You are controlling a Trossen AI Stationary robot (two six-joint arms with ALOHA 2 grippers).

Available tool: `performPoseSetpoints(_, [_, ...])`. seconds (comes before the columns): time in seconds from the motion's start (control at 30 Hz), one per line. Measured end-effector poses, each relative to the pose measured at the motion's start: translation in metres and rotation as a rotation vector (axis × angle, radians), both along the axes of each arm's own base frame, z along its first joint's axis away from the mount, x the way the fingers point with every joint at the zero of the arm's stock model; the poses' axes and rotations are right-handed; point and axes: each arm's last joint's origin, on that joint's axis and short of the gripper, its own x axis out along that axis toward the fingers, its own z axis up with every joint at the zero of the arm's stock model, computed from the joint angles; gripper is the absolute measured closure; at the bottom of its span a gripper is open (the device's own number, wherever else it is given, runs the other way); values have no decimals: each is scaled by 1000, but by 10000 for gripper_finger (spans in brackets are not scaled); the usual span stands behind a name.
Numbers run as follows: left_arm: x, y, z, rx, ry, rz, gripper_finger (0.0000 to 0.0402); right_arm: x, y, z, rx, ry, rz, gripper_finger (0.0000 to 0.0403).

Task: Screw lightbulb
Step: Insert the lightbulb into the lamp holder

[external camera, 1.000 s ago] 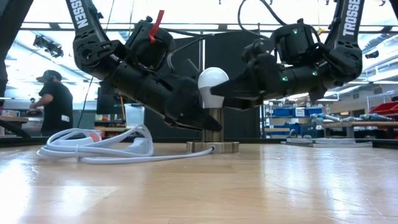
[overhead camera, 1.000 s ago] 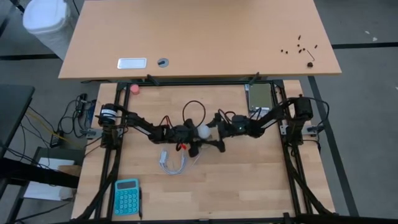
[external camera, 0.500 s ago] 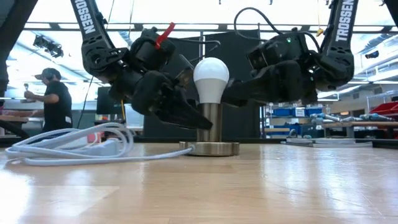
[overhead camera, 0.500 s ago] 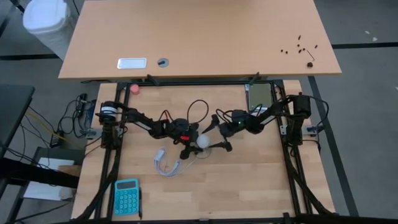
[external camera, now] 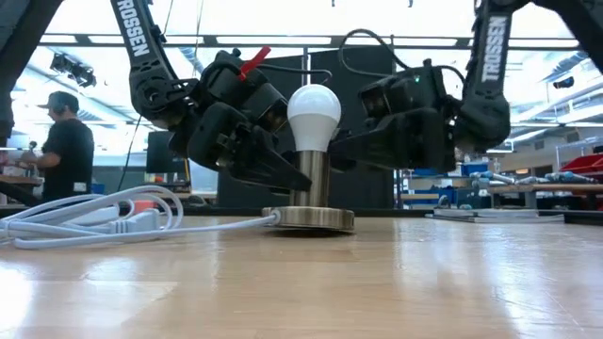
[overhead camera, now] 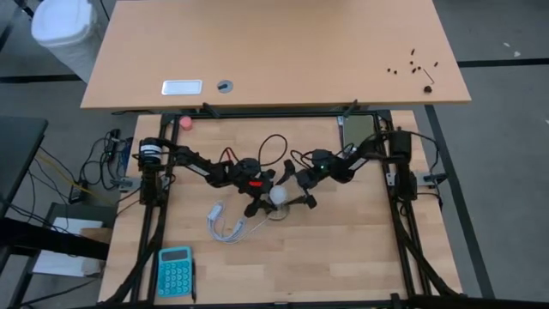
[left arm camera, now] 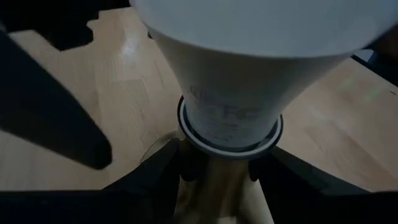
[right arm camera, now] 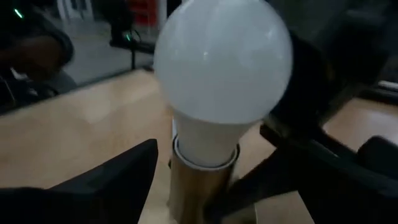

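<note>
Nearest the low camera lies a loose coil of white cord (external camera: 89, 215) on the wooden surface (external camera: 396, 282), running to the round metal socket base (external camera: 308, 218). On that base the brass socket stem (external camera: 310, 179) stands upright, and the lightbulb (external camera: 314, 115) sits on top of it, globe up, its neck seated at the stem's mouth, as both wrist views confirm. The left gripper (external camera: 283, 172) is closed around the socket stem just under the bulb's collar, its dark fingers (left arm camera: 152, 177) pressing either side of the stem, so it appears to be steadying the socket rather than holding the bulb. The right gripper (external camera: 341, 155) hovers on the other side with its jaws fully open, fingers (right arm camera: 118, 177) flanking the stem and bulb neck without touching them. The step in hand looks like the start of the screwing itself: bulb placed, socket braced, turning grip not yet taken. The next move calls for the right gripper to rise to the bulb's neck or globe, close gently on the frosted plastic, and twist about the upright axis while the left keeps the base from spinning. Farther off, beyond the surface, a person (external camera: 64, 141) in a dark shirt stands in the workshop.
</note>
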Motion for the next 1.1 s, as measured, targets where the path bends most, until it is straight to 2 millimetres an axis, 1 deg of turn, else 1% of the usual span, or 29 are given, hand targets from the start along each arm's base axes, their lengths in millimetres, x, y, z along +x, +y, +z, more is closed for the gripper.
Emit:
performPoseSetpoints(0.13, [0,0,0,1,-1,2,204,7,-2,0,32,-80,60,50])
performPoseSetpoints(0.3, [0,0,0,15,-9,-5,204,23,-3,0,68,-82,158,57])
performPoseSetpoints(0.37, [0,0,0,19,-8,-7,204,27,-4,-3,72,-79,173,57])
performPoseSetpoints(0.5, [0,0,-1,20,-1,-8,204,29,-10,-5,97,-67,200,61])
performPoseSetpoints(0.67, [0,0,-1,20,-1,-6,204,30,-10,-3,105,-67,224,75])
performPoseSetpoints(0.87, [0,0,-1,20,3,5,204,31,-10,-3,105,-67,203,111])
performPoseSetpoints(1.1, [0,1,-1,2,30,59,204,30,-9,-5,145,-37,160,174])
